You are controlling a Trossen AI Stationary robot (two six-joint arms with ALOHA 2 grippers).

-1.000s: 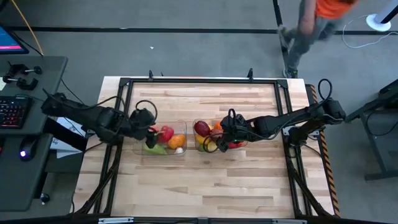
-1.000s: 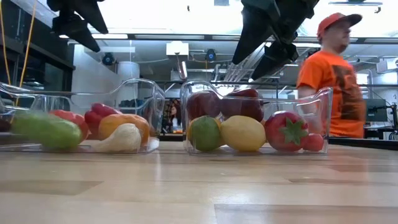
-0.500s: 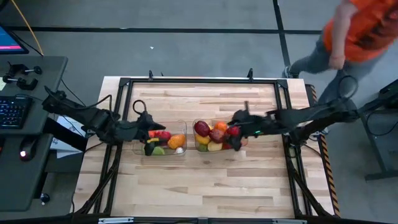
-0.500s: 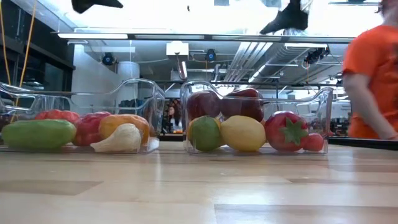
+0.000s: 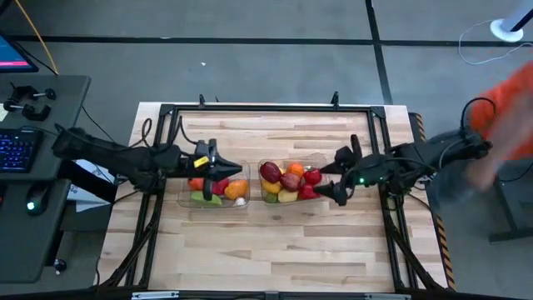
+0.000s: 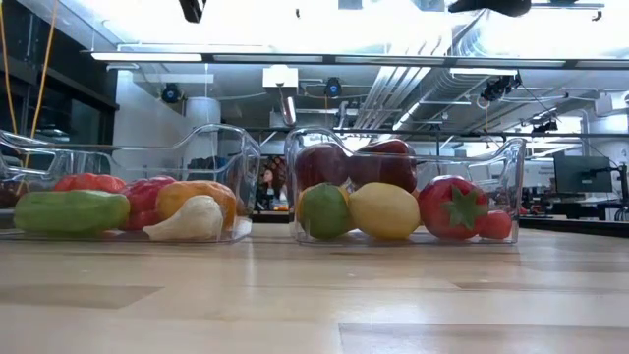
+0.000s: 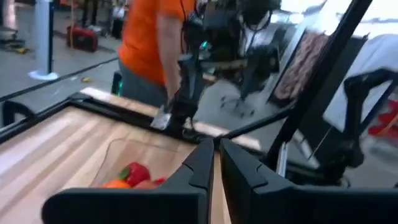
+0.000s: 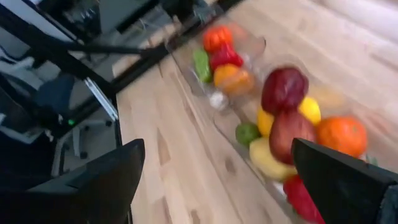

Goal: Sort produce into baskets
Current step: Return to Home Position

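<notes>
Over the left basket hangs my left gripper, its two fingers drawn together with only a thin slit between them and nothing in their hold (the left wrist view looks past them to a person in an orange top off the right end of the table). My right gripper hangs at the outer end of the right basket, fingers spread wide apart and empty, raised well above the wood. Both clear baskets stand side by side near the middle of the table, close together but not touching, and all the produce I can see lies inside them. From the low view, the left basket holds a green cucumber at its outer end, a red pepper behind it, an orange piece and a white garlic bulb resting against the front wall. The right basket holds a green lime, a yellow lemon just beside it, a strawberry with a small red piece at its side, and two dark red fruits stacked behind them. From above, an orange shows at the back of that basket.
</notes>
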